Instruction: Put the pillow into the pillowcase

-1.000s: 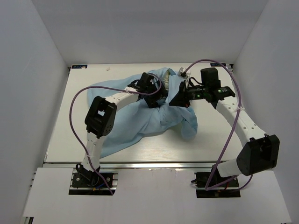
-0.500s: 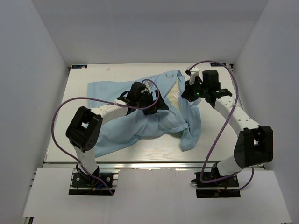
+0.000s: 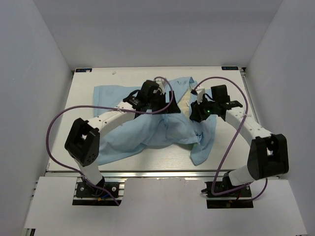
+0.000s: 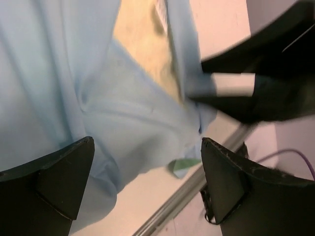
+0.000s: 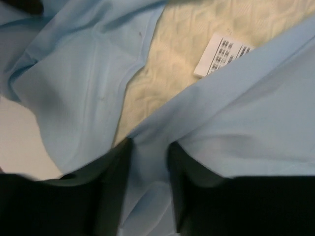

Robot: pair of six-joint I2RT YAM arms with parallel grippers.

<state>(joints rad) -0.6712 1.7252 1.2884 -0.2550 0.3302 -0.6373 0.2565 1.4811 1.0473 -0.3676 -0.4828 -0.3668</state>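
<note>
- Pillowcase (image 3: 142,135) lies rumpled across the desk (image 3: 98,76), its mouth gaping between the two pincers, where both can work the opening.
- Right pincer (image 5: 148,147) is letting go of a fold of the pillowcase rim. I judge the grip was meant to hold the mouth taut and draw it over the pillow.
- Pillow (image 5: 177,78) shows as a cream patch just beyond that pincer's tips, with its label (image 5: 222,54) further out. The rest sits under blue cloth, so it seems mostly inside already.
- Left pincer (image 4: 146,142) hangs with jaws wide apart, gripping nothing, over cloth beside the bare patch. The right pincer is close off to one side. This one is probably placed to take the opposite rim.
</note>
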